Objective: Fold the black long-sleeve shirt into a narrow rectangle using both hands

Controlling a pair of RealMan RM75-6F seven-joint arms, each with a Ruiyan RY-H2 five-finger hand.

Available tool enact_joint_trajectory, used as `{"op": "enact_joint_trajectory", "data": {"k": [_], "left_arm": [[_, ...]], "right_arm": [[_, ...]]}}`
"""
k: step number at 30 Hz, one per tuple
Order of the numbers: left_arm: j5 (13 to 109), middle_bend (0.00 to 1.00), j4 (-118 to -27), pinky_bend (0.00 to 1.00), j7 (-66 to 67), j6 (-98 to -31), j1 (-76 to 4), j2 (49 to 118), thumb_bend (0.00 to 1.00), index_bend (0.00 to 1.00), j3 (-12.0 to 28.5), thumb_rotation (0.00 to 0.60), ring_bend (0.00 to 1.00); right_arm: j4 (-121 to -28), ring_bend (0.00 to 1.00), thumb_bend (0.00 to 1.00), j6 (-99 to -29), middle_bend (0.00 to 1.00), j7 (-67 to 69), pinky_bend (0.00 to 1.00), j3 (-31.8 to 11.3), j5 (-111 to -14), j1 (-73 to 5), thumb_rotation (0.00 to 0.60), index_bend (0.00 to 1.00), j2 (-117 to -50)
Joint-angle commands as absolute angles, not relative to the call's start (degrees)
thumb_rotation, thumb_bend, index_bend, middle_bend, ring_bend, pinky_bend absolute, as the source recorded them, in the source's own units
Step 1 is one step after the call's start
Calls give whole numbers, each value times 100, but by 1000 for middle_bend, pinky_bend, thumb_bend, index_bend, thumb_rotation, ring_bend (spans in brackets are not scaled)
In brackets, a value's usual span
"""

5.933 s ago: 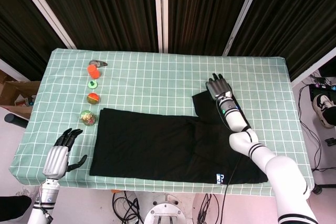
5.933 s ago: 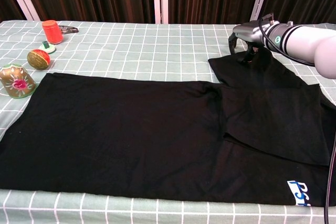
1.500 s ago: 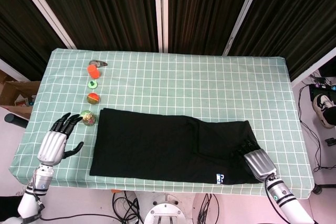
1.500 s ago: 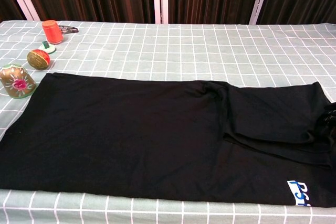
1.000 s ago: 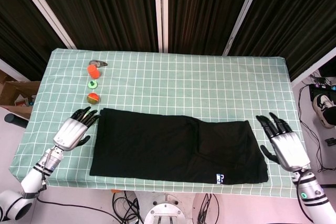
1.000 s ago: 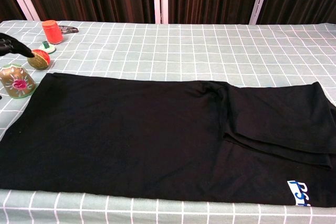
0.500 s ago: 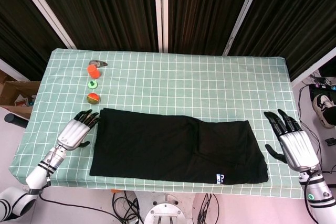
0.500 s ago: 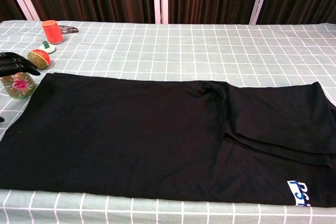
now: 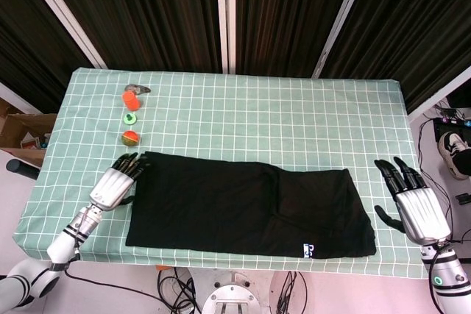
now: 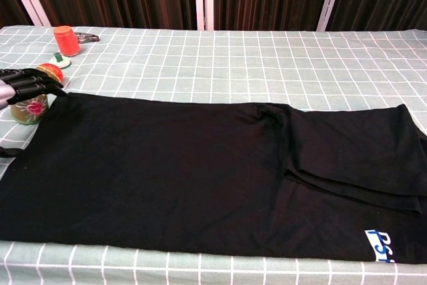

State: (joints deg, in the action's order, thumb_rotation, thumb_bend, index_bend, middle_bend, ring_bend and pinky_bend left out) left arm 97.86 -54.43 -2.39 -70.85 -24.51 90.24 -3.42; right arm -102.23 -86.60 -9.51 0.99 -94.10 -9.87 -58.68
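Note:
The black shirt [image 9: 243, 204] lies flat on the checked tablecloth as a wide rectangle, with a sleeve folded over its right part [image 10: 347, 158] and a white-blue logo [image 10: 380, 245] at the near right. My left hand [image 9: 115, 184] is at the shirt's far left corner, fingers stretched out over the corner edge and thumb apart, holding nothing. The chest view shows the left hand [image 10: 23, 86] with its fingertips at that corner. My right hand [image 9: 417, 209] hovers open to the right of the shirt, near the table's right edge, clear of the fabric.
A row of small items stands left of the shirt: an orange cylinder [image 9: 130, 100], a green ring [image 9: 130, 118], a red-green ball [image 9: 130, 137] and a gold-green ball [image 10: 27, 109] under my left hand. A metal piece [image 9: 137, 87] lies behind them.
My left hand has slid right until its fingertips reach the shirt's far left corner, covering the gold-green ball. My right hand has moved a long way right and toward me. The shirt's part that stuck out at the far right has been folded in.

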Motion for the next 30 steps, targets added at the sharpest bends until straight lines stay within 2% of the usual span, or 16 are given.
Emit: {"op": "enact_joint_trajectory", "data": {"k": [1, 6, 13, 30], "left_arm": [[9894, 73, -5317, 154, -234, -7274, -2488, 9117, 94, 145, -360, 600, 37], [9955, 46, -5183, 147, -179, -7548, -2455, 9184, 93, 135, -378, 600, 25], [10038, 42, -5097, 140, 96, -7512, -2465, 9178, 92, 128, -527, 600, 15], [10082, 42, -5046, 138, -174, -7497, -2745, 9351, 80, 133, -514, 600, 15]], "right_arm": [[-10219, 29, 186, -8664, 142, -948, 238, 87, -9416, -970, 600, 11, -5876], [-10220, 30, 186, -8660, 142, -936, 239, 59, -9422, -931, 600, 11, -5876], [-10177, 29, 186, -8616, 142, -891, 239, 54, -9454, -894, 600, 11, -5900], [-10099, 29, 186, -8775, 141, -742, 232, 9, -9536, -724, 600, 11, -5909]]}}
